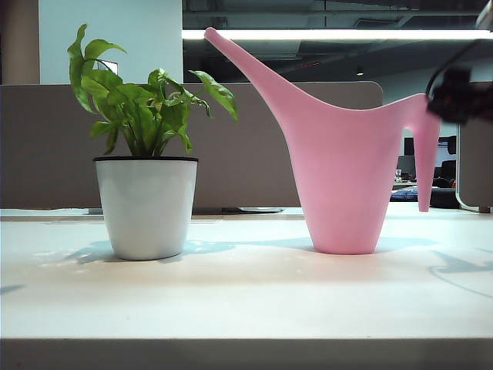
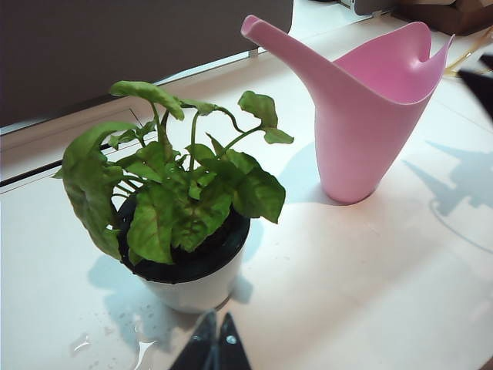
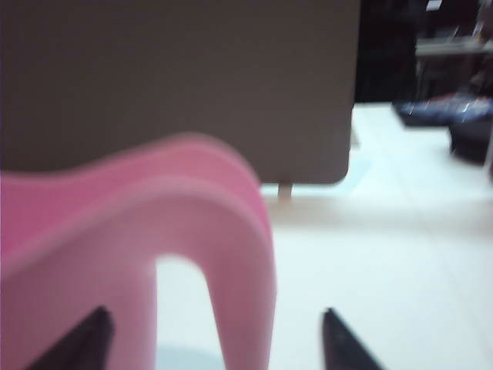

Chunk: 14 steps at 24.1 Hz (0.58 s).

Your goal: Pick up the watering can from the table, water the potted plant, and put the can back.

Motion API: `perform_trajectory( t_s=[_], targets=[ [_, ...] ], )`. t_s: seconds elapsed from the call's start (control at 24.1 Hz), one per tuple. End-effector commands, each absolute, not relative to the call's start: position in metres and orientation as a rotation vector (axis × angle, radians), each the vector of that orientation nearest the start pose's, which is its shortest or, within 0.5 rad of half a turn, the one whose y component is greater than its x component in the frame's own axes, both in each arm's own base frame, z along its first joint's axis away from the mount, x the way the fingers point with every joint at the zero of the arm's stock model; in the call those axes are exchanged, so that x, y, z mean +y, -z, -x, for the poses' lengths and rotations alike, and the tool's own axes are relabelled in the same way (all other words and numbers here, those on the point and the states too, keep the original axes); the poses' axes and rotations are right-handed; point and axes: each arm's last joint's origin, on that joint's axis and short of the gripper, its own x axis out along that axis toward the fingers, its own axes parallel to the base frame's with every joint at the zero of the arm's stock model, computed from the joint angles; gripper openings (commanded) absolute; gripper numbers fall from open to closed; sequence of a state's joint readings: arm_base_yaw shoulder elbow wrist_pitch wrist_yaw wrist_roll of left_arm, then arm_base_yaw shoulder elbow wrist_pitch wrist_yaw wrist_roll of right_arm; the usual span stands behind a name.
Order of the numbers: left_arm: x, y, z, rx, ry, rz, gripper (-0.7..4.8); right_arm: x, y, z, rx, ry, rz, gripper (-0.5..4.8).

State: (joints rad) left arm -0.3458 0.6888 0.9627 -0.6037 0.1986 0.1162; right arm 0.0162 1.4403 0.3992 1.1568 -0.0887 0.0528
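Nearest you, the left gripper [image 2: 213, 348] hangs just in front of the plant [image 1: 146, 166]; only its dark tips show, close together, so call them narrow, holding nothing. The plant stands on the table [image 1: 246, 301], on the left in the exterior view, with wet drops beside its pot. Well apart to its right, the can [image 1: 339, 166] stands upright on the table, spout aimed up over the plant.

You look to be at the pick-up step, or just past setting the can back; the pictures don't settle which. The right gripper [image 3: 216, 339] is spread wide, empty, its fingertips [image 3: 92, 327] straddling the can's handle without touching. It sits high at the handle, far right. To pick up, drive forward and close on the handle.
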Motion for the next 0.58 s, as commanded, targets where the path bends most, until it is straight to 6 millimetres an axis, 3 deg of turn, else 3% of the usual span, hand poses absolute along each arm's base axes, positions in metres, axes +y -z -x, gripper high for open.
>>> perform_trajectory(
  t_s=[0.04, 0.37, 0.46, 0.58],
  targets=[
    [-0.048, -0.368, -0.117, 0.275, 0.560, -0.139, -0.06, 0.006, -0.224, -0.237, -0.136, -0.098, -0.047, 1.79],
    [-0.048, -0.374, -0.119, 0.193, 0.552, -0.159, -0.06, 0.006, -0.280, -0.164, -0.210, -0.108, -0.039, 0.39],
    [-0.049, -0.375, -0.119, 0.181, 0.555, -0.185, -0.06, 0.006, -0.287, -0.140, -0.220, -0.107, -0.037, 0.04],
    [-0.049, -0.370, -0.120, 0.171, 0.559, -0.195, -0.06, 0.005, -0.289, -0.102, -0.227, -0.108, -0.037, -0.05]
  ],
)
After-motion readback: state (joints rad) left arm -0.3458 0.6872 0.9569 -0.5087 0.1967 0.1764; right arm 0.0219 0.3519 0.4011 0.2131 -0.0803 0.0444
